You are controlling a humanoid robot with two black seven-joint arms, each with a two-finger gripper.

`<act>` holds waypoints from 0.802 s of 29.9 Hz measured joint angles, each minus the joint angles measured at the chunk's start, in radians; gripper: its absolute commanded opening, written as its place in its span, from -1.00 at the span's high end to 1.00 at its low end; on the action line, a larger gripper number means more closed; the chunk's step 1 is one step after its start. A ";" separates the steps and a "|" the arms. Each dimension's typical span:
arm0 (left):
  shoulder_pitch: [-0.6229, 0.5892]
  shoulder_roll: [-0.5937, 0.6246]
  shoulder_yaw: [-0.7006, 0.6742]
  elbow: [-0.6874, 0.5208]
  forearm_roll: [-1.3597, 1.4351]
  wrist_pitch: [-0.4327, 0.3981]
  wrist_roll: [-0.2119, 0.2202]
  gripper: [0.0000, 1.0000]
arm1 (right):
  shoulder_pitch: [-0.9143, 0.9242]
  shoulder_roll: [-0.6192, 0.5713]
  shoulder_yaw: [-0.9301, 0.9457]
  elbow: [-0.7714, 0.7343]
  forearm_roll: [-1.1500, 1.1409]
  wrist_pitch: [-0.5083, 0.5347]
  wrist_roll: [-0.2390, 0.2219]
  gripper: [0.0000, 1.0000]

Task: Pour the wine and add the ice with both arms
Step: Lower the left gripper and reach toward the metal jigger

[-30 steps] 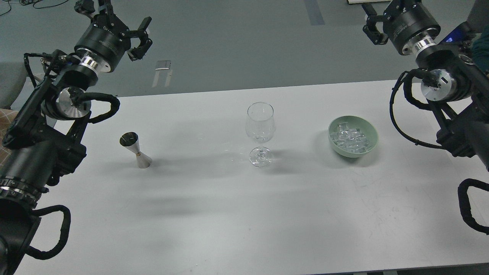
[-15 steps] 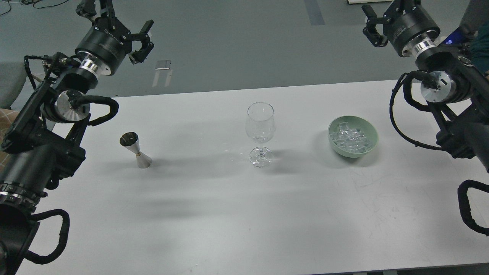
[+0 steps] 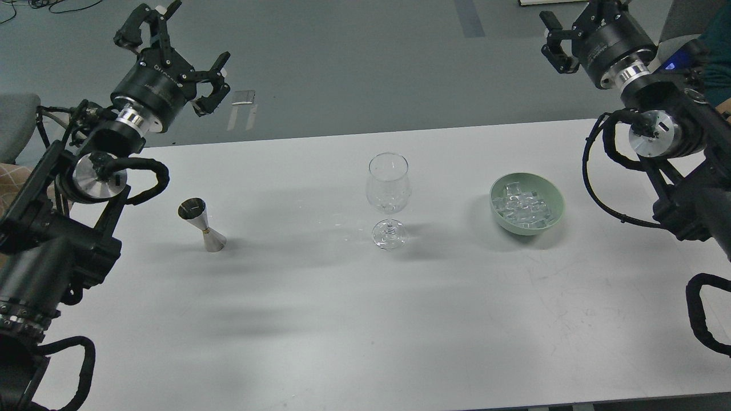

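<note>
Swinging slightly outward and back since a second ago, left arm; nothing on the table (image 3: pixel 320 319) shifting. Left gripper (image 3: pixel 177 48) hanging high beyond the far edge, fingers spread wide, holding nothing. Right gripper (image 3: pixel 562 31) also raised and empty, fully open. Ice (image 3: pixel 522 208) sitting heaped in the green bowl (image 3: pixel 557 197), right of the wine glass (image 3: pixel 388 197), nearer the right arm. Metal measuring cup (image 3: pixel 201 224) standing upright left of the glass, almost directly below the left gripper, likely needing a descent toward the robot.
</note>
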 measured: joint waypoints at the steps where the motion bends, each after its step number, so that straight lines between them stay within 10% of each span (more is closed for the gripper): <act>1: 0.028 0.016 -0.012 -0.033 -0.018 0.022 0.008 -0.95 | -0.002 -0.002 0.000 0.001 0.000 0.000 0.000 -1.00; 14: 0.632 0.103 -0.344 -0.561 -0.219 0.190 0.172 -0.93 | -0.033 -0.002 0.001 0.017 0.000 0.000 0.000 -1.00; 24: 0.975 -0.100 -0.508 -0.757 -0.243 0.216 0.202 -0.94 | -0.056 0.004 0.000 0.017 -0.002 -0.001 0.000 -1.00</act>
